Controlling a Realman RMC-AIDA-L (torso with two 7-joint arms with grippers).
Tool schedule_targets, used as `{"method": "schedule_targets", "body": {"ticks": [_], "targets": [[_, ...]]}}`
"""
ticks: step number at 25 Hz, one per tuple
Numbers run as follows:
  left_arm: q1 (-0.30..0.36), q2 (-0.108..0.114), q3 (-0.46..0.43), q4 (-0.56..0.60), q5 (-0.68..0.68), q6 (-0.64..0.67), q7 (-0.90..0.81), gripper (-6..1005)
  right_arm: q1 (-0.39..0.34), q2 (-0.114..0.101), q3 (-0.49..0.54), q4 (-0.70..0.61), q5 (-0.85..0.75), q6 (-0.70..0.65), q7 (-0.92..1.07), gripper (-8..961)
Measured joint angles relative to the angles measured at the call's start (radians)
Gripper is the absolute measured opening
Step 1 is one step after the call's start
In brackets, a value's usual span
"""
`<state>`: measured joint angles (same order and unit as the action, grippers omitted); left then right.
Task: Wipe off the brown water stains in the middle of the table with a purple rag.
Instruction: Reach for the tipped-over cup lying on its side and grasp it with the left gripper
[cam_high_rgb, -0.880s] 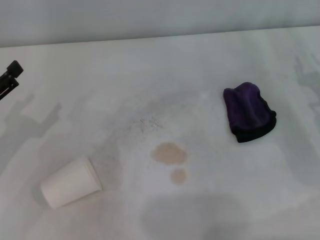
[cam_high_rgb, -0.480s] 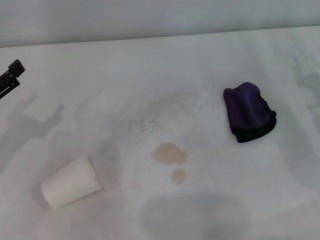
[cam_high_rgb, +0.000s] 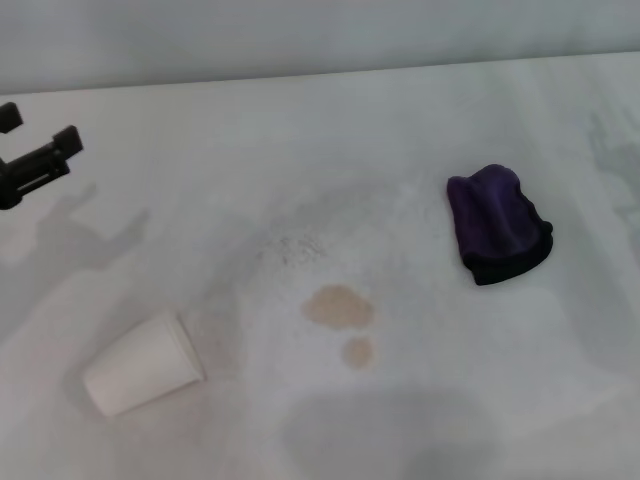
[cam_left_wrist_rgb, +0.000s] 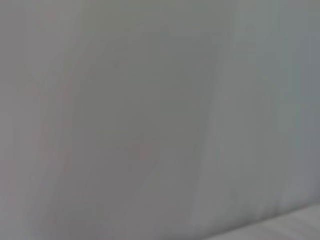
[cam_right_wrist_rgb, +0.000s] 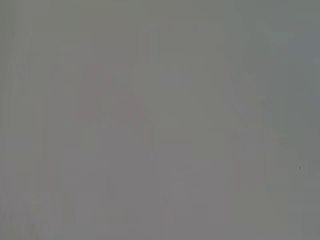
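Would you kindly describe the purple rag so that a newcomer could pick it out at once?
On the white table, look right of the brown water stains at its middle. The purple rag lies there alone, a bunched dark cloth with a black edge, unlike the pale tipped paper cup at the left.

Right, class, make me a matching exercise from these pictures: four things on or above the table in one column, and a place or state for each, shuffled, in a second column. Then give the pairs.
Things:
1. purple rag
2. brown water stains
3. white paper cup
4. left tool

Places or states:
A. lying on its side, near left of the table
B. at the far left edge of the head view, fingers apart
C. bunched up, right of the middle
D. two blotches in the middle, not yet wiped

Pairs: 1-C, 2-D, 3-A, 4-B
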<state>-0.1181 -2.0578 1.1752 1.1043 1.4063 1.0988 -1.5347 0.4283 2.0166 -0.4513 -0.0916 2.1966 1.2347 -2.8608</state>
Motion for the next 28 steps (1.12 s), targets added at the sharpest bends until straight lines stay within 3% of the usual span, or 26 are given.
{"method": "schedule_targets", "body": {"ticks": [5, 9, 11, 18, 24, 28], "targets": [[0.0, 0.001, 0.0, 0.134, 0.168, 0.036, -0.167, 875, 0.003, 0.0, 0.0, 0.0, 0.0, -0.001, 0.0, 455], [0.0, 0.003, -0.006, 0.193, 0.226, 0.089, -0.235, 875, 0.003, 0.0, 0.0, -0.001, 0.0, 0.001, 0.0, 455], [-0.002, 0.008, -0.043, 0.247, 0.294, 0.182, -0.306, 875, 0.004, 0.0, -0.002, -0.001, 0.0, 0.001, 0.001, 455], [-0.091, 0.021, -0.16, 0.364, 0.562, 0.52, -0.479, 876, 0.004, 0.0, -0.001, -0.001, 0.0, 0.004, 0.001, 455], [-0.16, 0.039, -0.168, 0.392, 0.688, 0.644, -0.548, 875, 0.003, 0.001, 0.0, 0.009, 0.0, 0.004, 0.002, 454], [-0.209, 0.037, -0.156, 0.403, 0.819, 0.682, -0.56, 875, -0.002, 0.001, 0.0, 0.01, 0.0, 0.013, 0.002, 454]]}}
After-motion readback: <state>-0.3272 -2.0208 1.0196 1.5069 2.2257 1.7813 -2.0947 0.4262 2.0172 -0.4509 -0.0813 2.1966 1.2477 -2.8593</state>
